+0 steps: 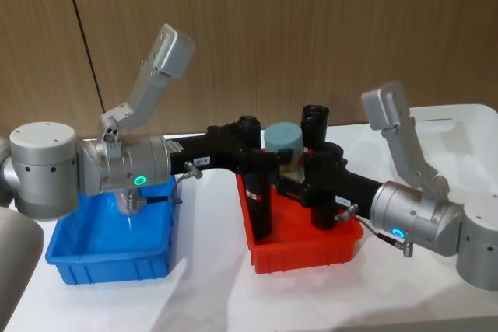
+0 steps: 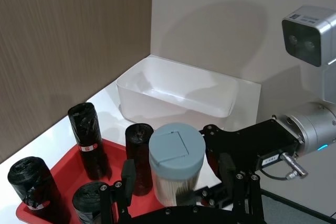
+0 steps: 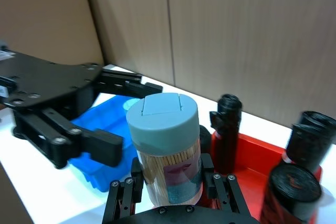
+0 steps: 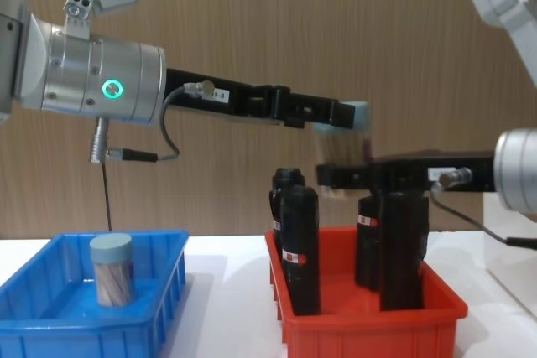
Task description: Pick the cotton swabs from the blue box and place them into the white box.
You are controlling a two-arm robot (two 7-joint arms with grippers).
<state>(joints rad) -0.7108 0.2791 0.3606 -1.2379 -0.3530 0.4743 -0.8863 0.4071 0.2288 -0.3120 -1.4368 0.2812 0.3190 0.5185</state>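
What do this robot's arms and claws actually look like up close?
The left arm and right arm are silver cylinders. Each has a teal ring light, a thin grey cable and a pale grey angular camera mount at the wrist. The left gripper and right gripper are matt black linkages with small white labels.

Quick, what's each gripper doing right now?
Left gripper: open, fingers either side of the cotton swab tub.
Right gripper: shut on that tub.
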